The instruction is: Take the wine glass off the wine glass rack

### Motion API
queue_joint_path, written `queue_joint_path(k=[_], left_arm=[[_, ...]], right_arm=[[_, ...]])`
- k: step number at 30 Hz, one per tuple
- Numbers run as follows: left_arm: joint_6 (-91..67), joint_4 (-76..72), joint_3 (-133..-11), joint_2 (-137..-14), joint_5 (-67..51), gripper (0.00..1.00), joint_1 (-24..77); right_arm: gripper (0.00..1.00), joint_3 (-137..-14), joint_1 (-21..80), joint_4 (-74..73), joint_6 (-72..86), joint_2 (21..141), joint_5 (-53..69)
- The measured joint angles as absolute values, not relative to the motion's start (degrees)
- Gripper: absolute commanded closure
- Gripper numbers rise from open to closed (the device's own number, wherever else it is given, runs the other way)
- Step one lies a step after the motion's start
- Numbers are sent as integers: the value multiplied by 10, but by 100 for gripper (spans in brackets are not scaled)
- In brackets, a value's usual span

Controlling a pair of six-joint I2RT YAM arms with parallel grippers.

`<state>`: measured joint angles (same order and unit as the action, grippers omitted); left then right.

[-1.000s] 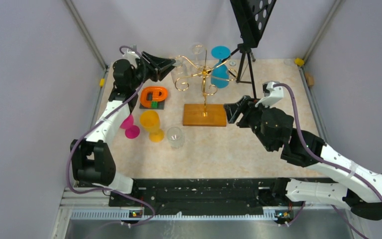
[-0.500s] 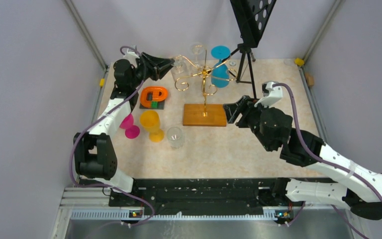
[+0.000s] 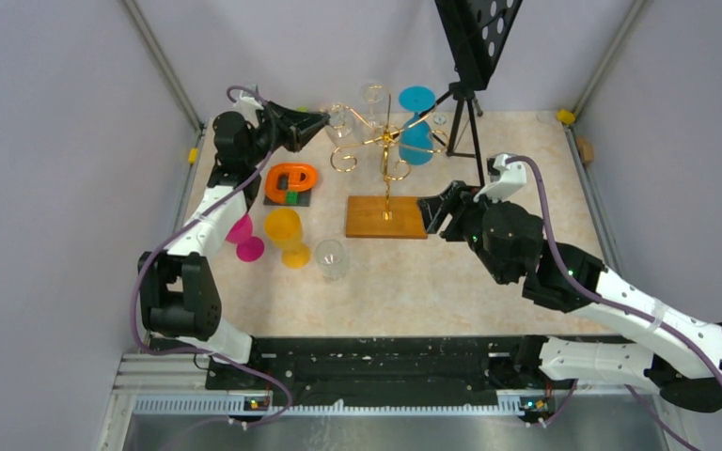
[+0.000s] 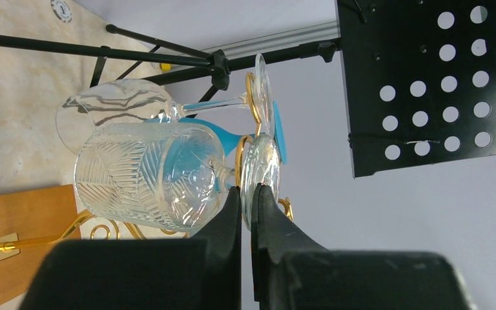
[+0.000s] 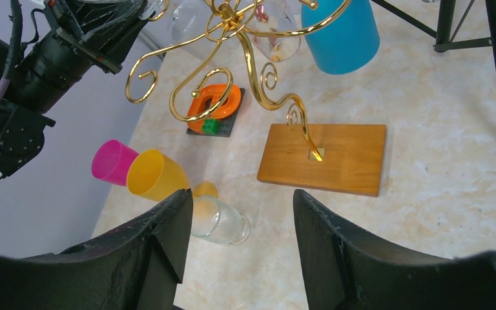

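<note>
the wine glass [image 4: 148, 177], a clear one with a cut pattern, hangs bowl-down by its foot on the left curl of the gold rack [image 3: 385, 141], well above the table [image 3: 404, 282] near the far side. the left gripper [image 4: 246, 194] is right on it. its tips sit where the stem meets the foot, the jaws drawn nearly together with only a thin slit between them, and the foot's rim seems to lie in that slit. i cannot tell from here whether they are truly pinching the glass. i'd judge this to be the grasping step, with the lift-off not yet done. the next move, i think, calls for a sure hold, then sliding the foot out along the open end of the curl, not tugging straight down.

room is tight. a second clear glass [image 4: 113, 110] and a blue glass [image 3: 416, 132] hang just beside it on neighbouring curls, and the black tripod [image 3: 465, 113] stands near behind. the freer way out looks to be leftward, though the wall [image 3: 75, 188] is near there. the right gripper [image 3: 437, 211] hovers with jaws spread wide high above and to the right of the rack's wooden base [image 3: 385, 216], perhaps placed to steady it.
</note>
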<state>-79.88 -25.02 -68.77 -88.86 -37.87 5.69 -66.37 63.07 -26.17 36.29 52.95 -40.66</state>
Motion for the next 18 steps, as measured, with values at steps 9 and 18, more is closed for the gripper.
queue_joint_path(k=[9,18], left_arm=[[-799,-230,-688,-876,-374,100,57],[-777,-181,-688,-847,-367,100,57]], right_arm=[[41,-664,631,-262,366,529,-407],[41,-663,631,-261,366,529,-407]])
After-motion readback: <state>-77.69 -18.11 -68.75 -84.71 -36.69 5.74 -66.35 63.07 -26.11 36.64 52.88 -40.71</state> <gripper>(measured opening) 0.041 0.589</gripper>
